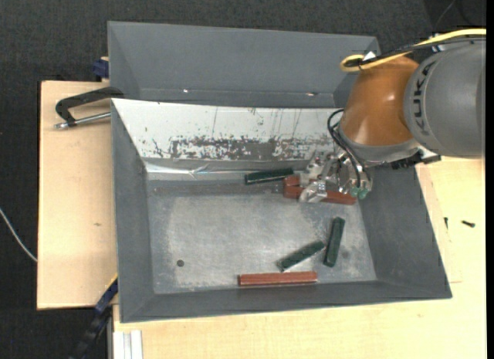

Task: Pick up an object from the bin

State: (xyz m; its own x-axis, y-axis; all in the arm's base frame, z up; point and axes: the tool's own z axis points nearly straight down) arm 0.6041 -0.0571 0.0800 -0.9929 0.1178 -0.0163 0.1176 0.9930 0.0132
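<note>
Gripper (330, 185) sat over red-brown block (292, 188), upper right of bin (131, 218) floor; open or closed, could not tell; needed centring on block, clear of green stick (267, 177), before lifting.

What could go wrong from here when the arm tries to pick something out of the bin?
1. The gripper sits over a red-brown block close to the grey metal bin's back wall. With so little room there, it might bump the wall.
2. A dark green stick lies right beside that block, so it could be pushed away or caught together with it.
</note>
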